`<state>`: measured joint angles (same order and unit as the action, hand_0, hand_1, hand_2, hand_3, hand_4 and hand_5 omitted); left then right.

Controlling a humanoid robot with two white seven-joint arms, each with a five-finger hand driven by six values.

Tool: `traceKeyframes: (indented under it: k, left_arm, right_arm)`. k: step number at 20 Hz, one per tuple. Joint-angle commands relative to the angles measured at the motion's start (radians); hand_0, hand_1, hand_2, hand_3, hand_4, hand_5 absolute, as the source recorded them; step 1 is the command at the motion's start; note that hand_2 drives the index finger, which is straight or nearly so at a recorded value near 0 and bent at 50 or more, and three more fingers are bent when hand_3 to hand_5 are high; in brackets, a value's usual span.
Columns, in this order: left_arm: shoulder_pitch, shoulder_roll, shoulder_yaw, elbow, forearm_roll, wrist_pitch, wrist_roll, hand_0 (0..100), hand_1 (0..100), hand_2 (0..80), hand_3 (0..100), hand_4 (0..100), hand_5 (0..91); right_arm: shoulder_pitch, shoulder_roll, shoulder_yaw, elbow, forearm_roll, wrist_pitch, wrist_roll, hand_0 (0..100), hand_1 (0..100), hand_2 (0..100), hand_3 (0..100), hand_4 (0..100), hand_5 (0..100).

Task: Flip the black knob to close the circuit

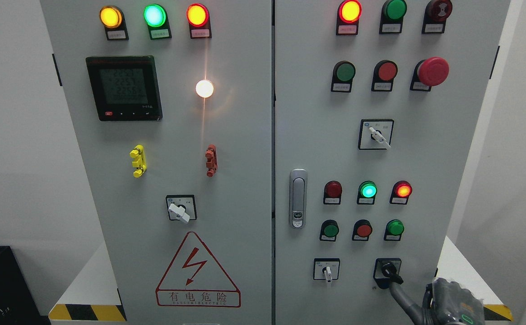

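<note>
The black knob [388, 271] sits on its black plate at the lower right of the grey cabinet's right door [317, 149]. Its handle points down and to the right. My right hand [443, 301] comes in from the lower right corner. One grey finger [402, 293] is stretched out and its tip touches the knob's handle. The other fingers are hidden behind the hand's body. The left hand is out of view.
A white-handled selector [328, 272] sits just left of the black knob. Above it are green and red push buttons [363, 230] and lit indicator lamps [368, 190]. A door latch [297, 198] is at the door's left edge. The cabinet stands on a white base with a yellow-black edge stripe [86, 312].
</note>
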<state>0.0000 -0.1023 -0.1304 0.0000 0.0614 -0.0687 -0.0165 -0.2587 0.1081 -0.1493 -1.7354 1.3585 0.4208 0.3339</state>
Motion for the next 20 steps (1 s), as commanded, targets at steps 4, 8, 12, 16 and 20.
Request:
traceKeyframes:
  k: [4, 8, 12, 16, 20]
  left_arm:
    - [0.022, 0.0, 0.0, -0.023, 0.0, 0.0, 0.0, 12, 56, 0.0, 0, 0, 0.0]
    - [0.022, 0.0, 0.0, -0.023, 0.0, 0.0, 0.0, 12, 56, 0.0, 0, 0, 0.0]
    - [0.022, 0.0, 0.0, -0.023, 0.0, 0.0, 0.0, 12, 56, 0.0, 0, 0, 0.0]
    - [0.022, 0.001, 0.0, -0.023, 0.0, 0.0, 0.0, 12, 56, 0.0, 0, 0, 0.0]
    - [0.022, 0.0, 0.0, -0.023, 0.0, 0.0, 0.0, 12, 56, 0.0, 0, 0, 0.0]
  right_arm:
    - [0.016, 0.001, 0.065, -0.009, 0.001, -0.008, -0.001, 0, 0, 91, 100, 93, 100]
    - [0.018, 0.001, 0.068, -0.003, 0.002, -0.008, -0.003, 0, 0, 91, 100, 93, 100]
    - [0.019, 0.001, 0.083, -0.007, 0.002, -0.008, -0.004, 0, 0, 91, 100, 93, 100]
    - [0.038, 0.005, 0.111, -0.03, 0.001, -0.008, -0.007, 0, 0, 91, 100, 93, 100]
    - [0.071, 0.007, 0.114, -0.073, 0.001, -0.008, -0.016, 0, 0, 90, 100, 92, 99]
